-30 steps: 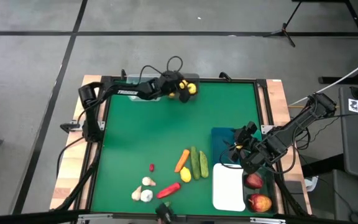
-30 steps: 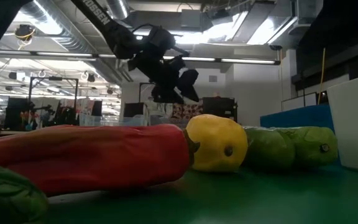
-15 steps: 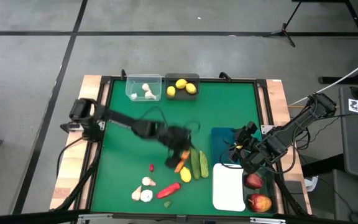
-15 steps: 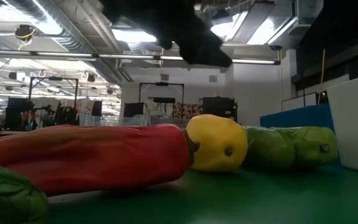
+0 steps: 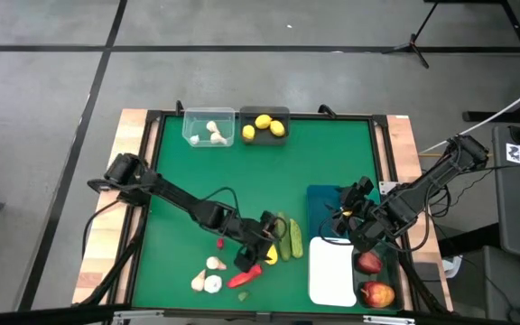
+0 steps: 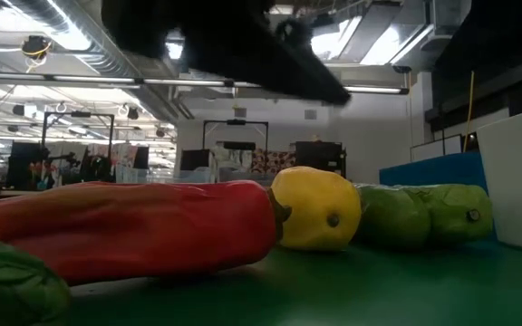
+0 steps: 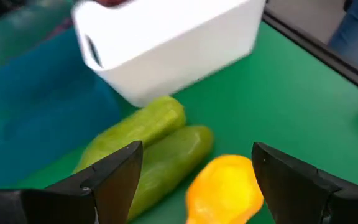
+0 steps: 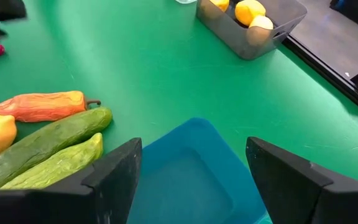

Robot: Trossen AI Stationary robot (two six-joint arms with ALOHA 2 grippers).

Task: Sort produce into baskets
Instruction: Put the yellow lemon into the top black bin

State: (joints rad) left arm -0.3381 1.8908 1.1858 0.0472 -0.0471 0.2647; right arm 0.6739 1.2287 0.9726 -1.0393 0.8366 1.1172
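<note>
Moved from far-edge baskets to produce cluster | left gripper [image 5: 258,244] open, straddling lemon [image 7: 224,190] beside cucumbers [image 7: 148,146] near front edge | right gripper [image 5: 355,215] open over blue basket [image 8: 194,171], farther off

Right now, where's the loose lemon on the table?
In the high view the lemon lies near the table's front middle, beside the nearer cucumber, with the open left gripper right over it.

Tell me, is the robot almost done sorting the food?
Partly. Yellow lemons sit in the dark grey basket, white garlic bulbs in the clear basket. The open left hand hovers over a loose yellow lemon. Green cucumbers, red pepper and more garlic wait.
</note>
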